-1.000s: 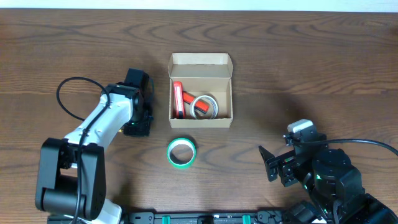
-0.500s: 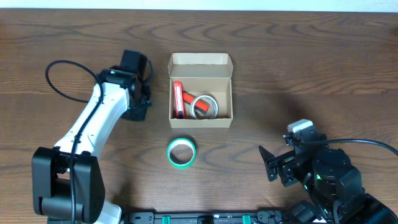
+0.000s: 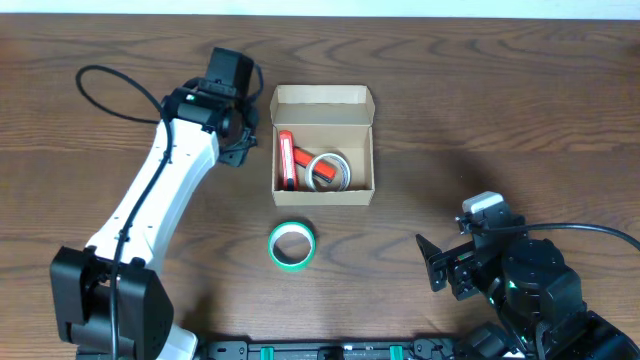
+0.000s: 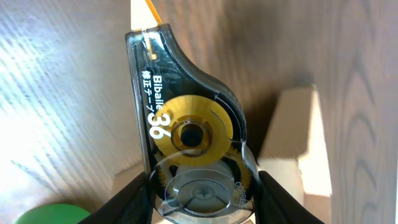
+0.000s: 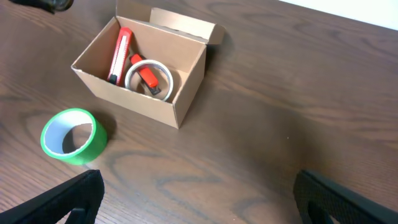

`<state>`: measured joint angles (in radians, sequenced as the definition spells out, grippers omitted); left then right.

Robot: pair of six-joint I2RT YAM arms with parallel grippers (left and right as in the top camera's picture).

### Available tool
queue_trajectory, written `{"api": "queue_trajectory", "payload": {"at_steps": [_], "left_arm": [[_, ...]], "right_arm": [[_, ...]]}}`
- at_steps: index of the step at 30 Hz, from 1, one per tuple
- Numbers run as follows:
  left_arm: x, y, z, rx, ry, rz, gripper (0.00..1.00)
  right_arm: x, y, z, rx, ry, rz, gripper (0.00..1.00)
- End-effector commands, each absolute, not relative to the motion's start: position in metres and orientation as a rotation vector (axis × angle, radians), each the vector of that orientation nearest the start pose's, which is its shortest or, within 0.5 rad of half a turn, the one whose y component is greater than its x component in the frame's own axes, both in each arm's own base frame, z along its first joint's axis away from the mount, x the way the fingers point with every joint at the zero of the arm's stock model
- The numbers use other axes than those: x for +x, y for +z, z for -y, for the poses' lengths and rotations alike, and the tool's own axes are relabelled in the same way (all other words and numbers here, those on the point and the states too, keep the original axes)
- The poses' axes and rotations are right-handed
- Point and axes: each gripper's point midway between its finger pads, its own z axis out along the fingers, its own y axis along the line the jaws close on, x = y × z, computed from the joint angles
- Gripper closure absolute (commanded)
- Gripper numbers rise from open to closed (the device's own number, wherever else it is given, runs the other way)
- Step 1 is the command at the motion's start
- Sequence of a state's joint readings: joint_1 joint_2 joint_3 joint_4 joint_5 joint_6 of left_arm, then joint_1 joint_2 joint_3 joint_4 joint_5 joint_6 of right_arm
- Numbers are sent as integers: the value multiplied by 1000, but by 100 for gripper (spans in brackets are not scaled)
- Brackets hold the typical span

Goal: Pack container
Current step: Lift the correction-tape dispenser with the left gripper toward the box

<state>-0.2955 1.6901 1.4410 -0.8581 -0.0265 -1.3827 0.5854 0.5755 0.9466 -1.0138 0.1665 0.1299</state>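
Note:
The container (image 3: pixel 323 106) is an open tan cardboard box at the table's middle, also in the right wrist view (image 5: pixel 186 59). Inside lie a red utility knife (image 3: pixel 286 160) and a clear tape roll (image 3: pixel 328 171). A green tape roll (image 3: pixel 291 245) lies on the table in front of the box, also in the right wrist view (image 5: pixel 69 135). My left gripper (image 3: pixel 240 130) is shut on a clear correction tape dispenser (image 4: pixel 189 130) with a yellow spool, held just left of the box's left wall. My right gripper (image 5: pixel 196 202) is open and empty, raised at the front right.
The left arm's black cable (image 3: pixel 110 85) loops over the table at the far left. The box's flap lid (image 3: pixel 322 96) stands open at its far side. Bare wooden tabletop (image 3: pixel 500 110) lies to the right of the box.
My left gripper has moved away from me with the correction tape, from beside the box's front-left corner to its back-left side. The right arm has not moved.

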Motion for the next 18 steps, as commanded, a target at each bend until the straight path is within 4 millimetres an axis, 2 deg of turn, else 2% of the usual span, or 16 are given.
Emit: {"api": "queue_trajectory", "payload": {"at_steps": [1,5,10,18], "left_arm": [[401,179,137,-1326,-507,-2369,55],[399,185,169,-1239,-548,-2409,54],[389,181,217,-1131,-609,-2506,54],[365,142,265,-1098,-632,-2682,54]], "right_arm": [[184,255,-83,-377,207,-2179,1],[184,255,-83,-377,207,-2179,1],[184,255,-83,-377,207,-2179,1],[184,255,-83,-377,207,-2179,1]]}}
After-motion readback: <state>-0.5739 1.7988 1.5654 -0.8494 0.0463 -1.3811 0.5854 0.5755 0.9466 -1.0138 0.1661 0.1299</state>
